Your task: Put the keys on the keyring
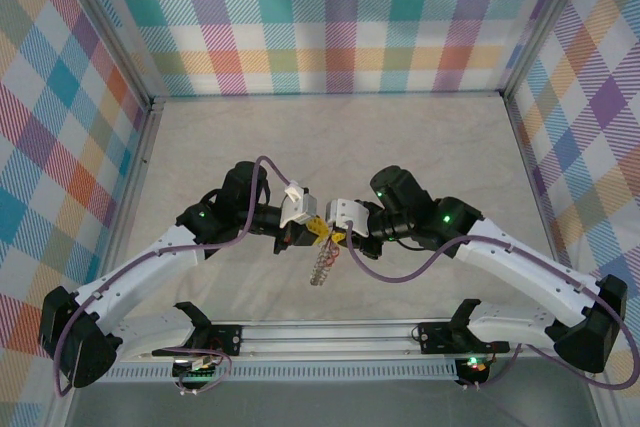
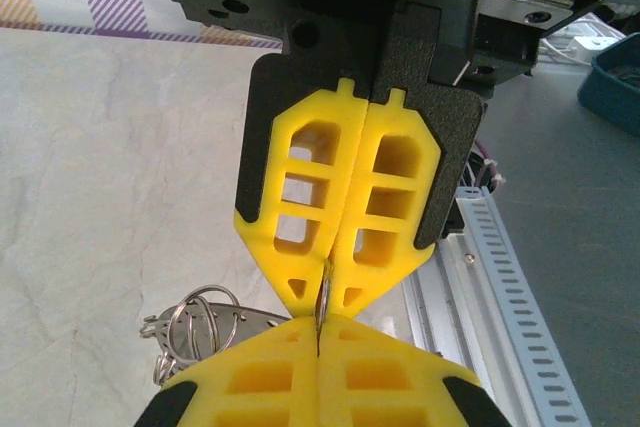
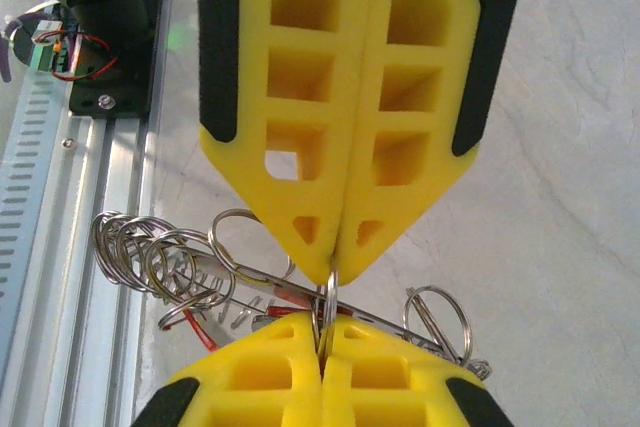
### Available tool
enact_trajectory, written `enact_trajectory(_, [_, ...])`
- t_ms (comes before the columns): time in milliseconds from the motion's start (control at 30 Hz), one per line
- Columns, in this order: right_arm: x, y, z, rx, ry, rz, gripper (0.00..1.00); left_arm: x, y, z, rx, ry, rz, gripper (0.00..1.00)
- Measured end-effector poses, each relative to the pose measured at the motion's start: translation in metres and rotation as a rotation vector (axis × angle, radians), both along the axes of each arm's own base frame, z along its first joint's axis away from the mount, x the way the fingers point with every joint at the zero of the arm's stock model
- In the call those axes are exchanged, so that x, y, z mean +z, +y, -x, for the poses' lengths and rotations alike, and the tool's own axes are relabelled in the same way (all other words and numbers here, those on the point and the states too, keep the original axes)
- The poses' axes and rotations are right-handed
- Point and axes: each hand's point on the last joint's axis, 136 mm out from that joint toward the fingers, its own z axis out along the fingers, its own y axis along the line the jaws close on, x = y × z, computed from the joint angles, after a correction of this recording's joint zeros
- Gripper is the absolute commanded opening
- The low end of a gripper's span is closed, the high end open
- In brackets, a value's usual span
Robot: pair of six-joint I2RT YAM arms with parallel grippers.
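The left end effector (image 1: pixel 316 232) and right end effector (image 1: pixel 336 235) each pinch one thin loop of the keyring (image 1: pixel 321 269), which hangs just under the left one. Uneven pulling could make the wire slip out.

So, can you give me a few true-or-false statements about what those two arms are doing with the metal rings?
1. The left gripper and right gripper meet tip to tip over the table. True.
2. Both grippers stand wide open. False: both are shut, pinching one thin metal ring between them.
3. A bunch of rings sits right beside that pinched ring. True.
4. The fingers are blue. False: they are yellow.
5. The walls are plain white. False: they have a colourful check pattern.
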Motion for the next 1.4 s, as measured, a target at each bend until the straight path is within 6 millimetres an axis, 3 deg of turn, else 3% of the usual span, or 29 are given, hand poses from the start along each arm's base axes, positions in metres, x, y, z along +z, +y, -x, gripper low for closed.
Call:
enact_trajectory(100, [0.002, 0.001, -0.002, -0.015, -0.021, -0.034, 0.2, 0.001, 0.0, -0.003, 0.031, 0.021, 0.006, 0.0])
enact_trajectory(467, [0.017, -0.005, -0.005, -0.06, -0.078, -0.149, 0.24, 0.028, 0.003, -0.005, 0.075, 0.032, 0.146, 0.0])
enact_trajectory(800, [0.023, -0.001, -0.007, -0.066, -0.073, -0.182, 0.24, 0.032, 0.003, -0.001, 0.049, 0.021, 0.176, 0.0])
enact_trajectory(900, [0.025, 0.001, -0.006, -0.058, -0.072, -0.192, 0.22, 0.032, 0.002, -0.001, 0.047, 0.017, 0.18, 0.0])
enact_trajectory(1067, [0.024, 0.004, -0.005, -0.044, -0.059, -0.196, 0.09, 0.03, 0.003, 0.0, 0.04, 0.018, 0.182, 0.0])
enact_trajectory(1200, [0.018, 0.006, -0.003, -0.03, -0.038, -0.181, 0.05, 0.026, 0.004, -0.002, 0.05, 0.022, 0.175, 0.0])
enact_trajectory(1267, [0.018, 0.006, -0.004, -0.029, -0.034, -0.179, 0.09, 0.026, 0.005, -0.003, 0.05, 0.016, 0.173, 0.0])
enact_trajectory(1333, [0.018, 0.006, -0.004, -0.03, -0.032, -0.18, 0.19, 0.025, 0.005, -0.002, 0.045, 0.002, 0.172, 0.0])
enact_trajectory(1400, [0.018, 0.006, -0.004, -0.031, -0.035, -0.18, 0.2, 0.024, 0.005, -0.002, 0.043, -0.003, 0.169, 0.0])
